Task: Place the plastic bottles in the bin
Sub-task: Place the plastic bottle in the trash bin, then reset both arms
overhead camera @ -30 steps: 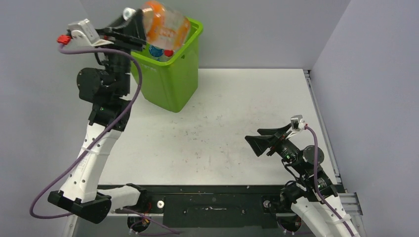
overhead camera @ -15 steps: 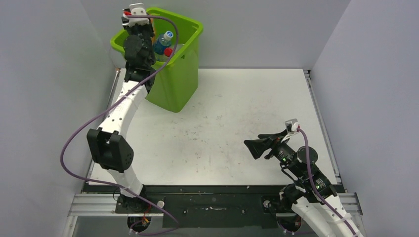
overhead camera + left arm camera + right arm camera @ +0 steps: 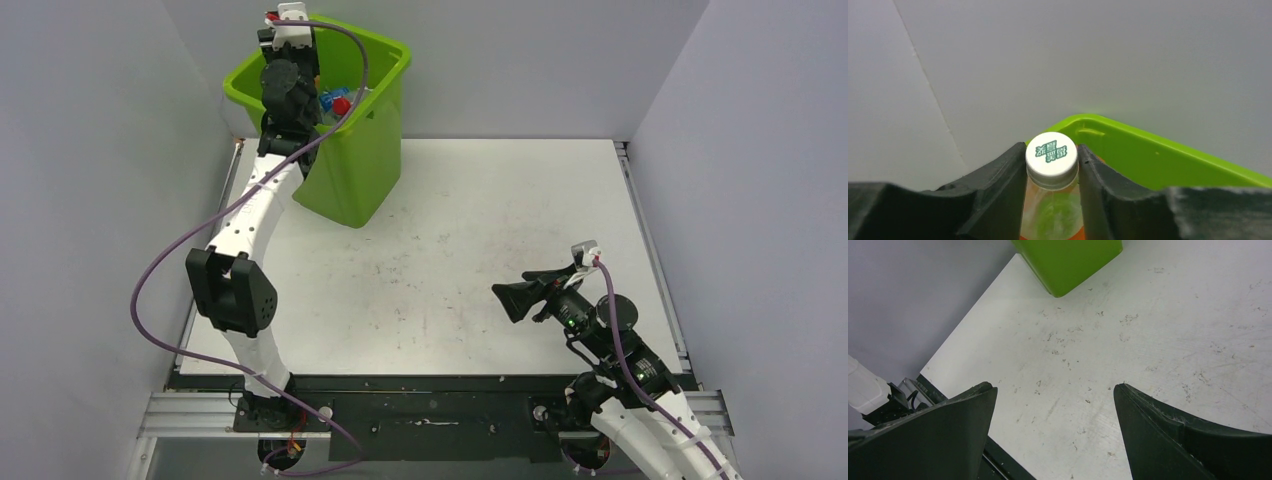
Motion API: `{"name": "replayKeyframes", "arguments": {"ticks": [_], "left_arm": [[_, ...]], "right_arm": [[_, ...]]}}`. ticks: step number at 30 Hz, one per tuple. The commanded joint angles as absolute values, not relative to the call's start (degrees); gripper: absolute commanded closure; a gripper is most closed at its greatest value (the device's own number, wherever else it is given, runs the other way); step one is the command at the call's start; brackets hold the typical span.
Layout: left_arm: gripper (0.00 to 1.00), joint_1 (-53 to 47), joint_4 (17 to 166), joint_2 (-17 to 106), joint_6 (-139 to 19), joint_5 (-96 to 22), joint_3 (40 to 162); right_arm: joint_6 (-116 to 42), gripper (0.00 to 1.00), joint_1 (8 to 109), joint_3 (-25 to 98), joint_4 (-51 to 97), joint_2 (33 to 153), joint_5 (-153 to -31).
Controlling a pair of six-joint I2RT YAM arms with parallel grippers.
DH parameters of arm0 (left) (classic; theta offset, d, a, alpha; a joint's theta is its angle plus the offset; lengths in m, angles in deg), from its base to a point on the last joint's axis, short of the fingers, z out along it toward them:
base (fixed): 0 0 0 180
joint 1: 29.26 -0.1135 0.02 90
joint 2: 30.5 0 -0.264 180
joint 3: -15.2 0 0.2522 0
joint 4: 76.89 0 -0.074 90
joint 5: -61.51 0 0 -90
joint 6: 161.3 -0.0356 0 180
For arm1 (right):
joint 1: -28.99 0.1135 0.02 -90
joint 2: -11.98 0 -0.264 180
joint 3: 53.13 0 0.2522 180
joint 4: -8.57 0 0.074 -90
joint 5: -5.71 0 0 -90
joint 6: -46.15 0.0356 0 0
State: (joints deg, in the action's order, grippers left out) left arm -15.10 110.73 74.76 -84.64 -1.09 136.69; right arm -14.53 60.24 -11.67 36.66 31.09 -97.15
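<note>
Left gripper (image 3: pixel 1052 151) pinches a white-capped bottle (image 3: pixel 1050 205) at the neck, the bottle's long axis running along the fingers, apparently over the bin (image 3: pixel 1148 156) mouth. Right gripper (image 3: pixel 1055 392) hangs wide and empty over the table (image 3: pixel 1148 315), well apart.

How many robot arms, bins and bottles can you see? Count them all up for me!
Robot arms: 2, the left arm and the right arm.
Green bin: 1.
Bottles showing: 3, a white-capped bottle in the left fingers, plus a blue-labelled bottle and a red-capped bottle in the bin. More may hide inside.
Total: 6.
</note>
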Motion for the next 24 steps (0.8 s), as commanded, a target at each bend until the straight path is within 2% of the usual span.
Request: {"name": "replayKeyframes", "arguments": {"ticks": [1,3,7,10,11,16,18,21,24], "left_arm": [[0.5,-15.23,108.02,74.92,-80.99,-4.14,140.47],[0.37,-15.06,107.25,74.42,-79.95,-4.71,141.84],[0.21,-14.15,105.77,72.61,-77.86,-5.58,144.35],[0.05,-12.77,105.37,70.77,-77.37,-5.93,145.25],[0.03,-12.23,105.27,70.1,-77.59,-6.19,145.54],[0.04,-9.0,102.66,66.56,-79.58,-8.71,146.17],[0.01,-7.98,99.27,65.88,-79.55,-11.08,146.58],[0.14,-6.83,92.08,65.66,-77.44,-12.1,148.31],[0.15,-6.67,84.65,64.94,-73.13,-10.79,148.45]], "right_arm": [[-15.82,0.1,60.85,-11.42,35.01,31.42,-95.8],[-15.88,0.1,60.88,-11.42,34.94,31.52,-95.8],[-15.91,0.1,60.97,-11.27,34.91,31.74,-95.72],[-15.91,0.1,61.0,-11.0,35.33,31.59,-95.73],[-15.96,0.1,61.03,-10.83,35.47,31.58,-95.72],[-15.98,0.1,61.07,-10.37,35.74,31.66,-95.65],[-15.91,0.1,61.07,-10.13,35.76,31.56,-95.56],[-15.88,0.1,61.07,-10.08,35.85,31.58,-95.5],[-15.39,0.1,61.08,-9.83,35.77,31.74,-95.54]]}}
